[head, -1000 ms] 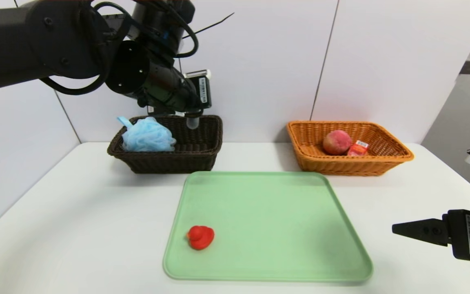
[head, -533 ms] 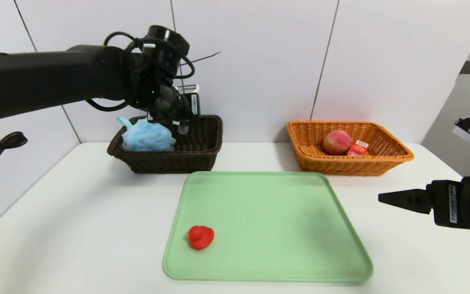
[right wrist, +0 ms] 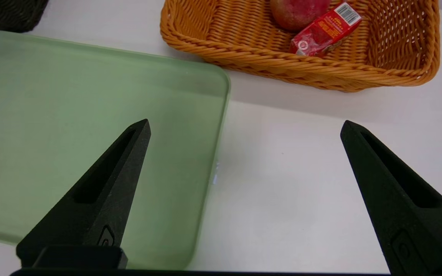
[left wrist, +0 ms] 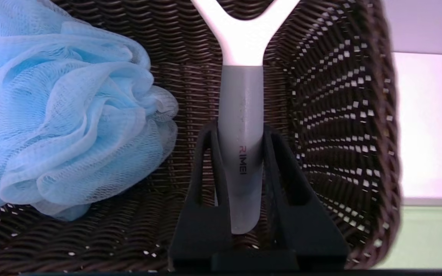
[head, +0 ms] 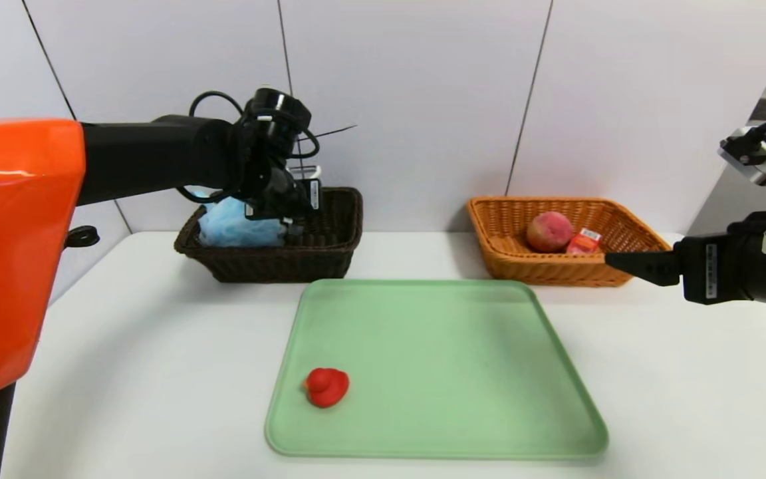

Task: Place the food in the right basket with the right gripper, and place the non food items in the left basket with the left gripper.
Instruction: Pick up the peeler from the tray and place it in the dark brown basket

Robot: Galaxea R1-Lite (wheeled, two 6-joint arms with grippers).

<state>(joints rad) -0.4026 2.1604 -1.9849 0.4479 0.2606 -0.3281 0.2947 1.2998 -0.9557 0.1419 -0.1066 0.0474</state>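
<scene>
Peeler clamped by left gripper, seemingly inside left basket.

I see a dark brown woven basket holding a light-blue mesh pouf and a white-headed grey peeler, an orange-tan wicker basket, a pale green tray, a red duck.

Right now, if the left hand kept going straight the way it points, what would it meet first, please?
Probably the woven inside of the dark brown basket. The left hand is shut on the peeler, whose white head leads toward the basket's far wall. The blue bath pouf sits off to one side, seemingly clear; depth is uncertain.
</scene>
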